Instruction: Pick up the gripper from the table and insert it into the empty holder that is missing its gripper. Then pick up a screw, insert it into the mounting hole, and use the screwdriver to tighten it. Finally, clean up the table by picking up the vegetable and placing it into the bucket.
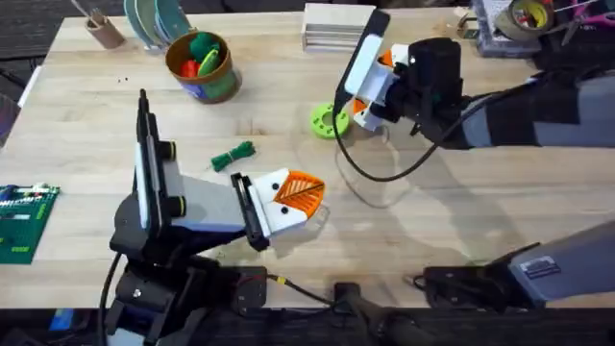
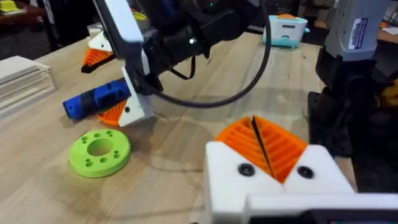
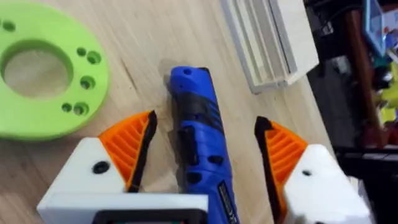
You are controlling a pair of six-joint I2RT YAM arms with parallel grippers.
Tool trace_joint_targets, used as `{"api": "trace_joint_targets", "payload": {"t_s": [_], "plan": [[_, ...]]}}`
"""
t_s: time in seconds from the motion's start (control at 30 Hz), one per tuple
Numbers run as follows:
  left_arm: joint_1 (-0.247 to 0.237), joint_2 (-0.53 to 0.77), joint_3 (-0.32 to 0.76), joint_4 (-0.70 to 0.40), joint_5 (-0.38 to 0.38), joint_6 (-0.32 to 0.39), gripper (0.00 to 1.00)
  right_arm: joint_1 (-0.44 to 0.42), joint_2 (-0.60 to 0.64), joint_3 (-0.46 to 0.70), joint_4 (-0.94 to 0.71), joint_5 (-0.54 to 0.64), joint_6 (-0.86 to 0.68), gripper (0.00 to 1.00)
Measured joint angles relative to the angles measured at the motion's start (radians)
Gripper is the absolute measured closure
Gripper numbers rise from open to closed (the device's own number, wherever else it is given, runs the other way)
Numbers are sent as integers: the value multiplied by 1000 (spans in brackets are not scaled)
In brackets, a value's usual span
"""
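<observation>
Overhead shows the left gripper low over the near middle of the desk, its two orange ribbed pads pressed together with nothing between them; the left wrist view confirms this, the pads meeting along a thin dark seam. The right gripper reaches in from the right edge toward the far middle of the desk, and the right wrist view shows its claw spread wide, one orange pad on each side of the screwdriver, which lies flat on the wood between them; the pads stand apart from its blue body. From the left wrist view the screwdriver lies just beyond the lime-green disc, under the right arm's white fingers. That disc sits just beside the right gripper. The vegetable, dark green, lies on the desk left of centre, between the left arm and the bucket. The bucket stands upright near the far left part of the desk, with bright toy pieces inside. A flat white block rests at the far edge. I cannot make out the loose gripper or the holder.
</observation>
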Motion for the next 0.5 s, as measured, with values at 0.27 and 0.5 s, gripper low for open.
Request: {"api": "trace_joint_targets", "payload": {"t_s": [0.27,0.5], "plan": [[0,0,0,0,1,7,389,0,-190,0,-6,-2,273,23],[0,0,0,0,2,6,393,0,-354,0,-124,-25,468,23]]}}
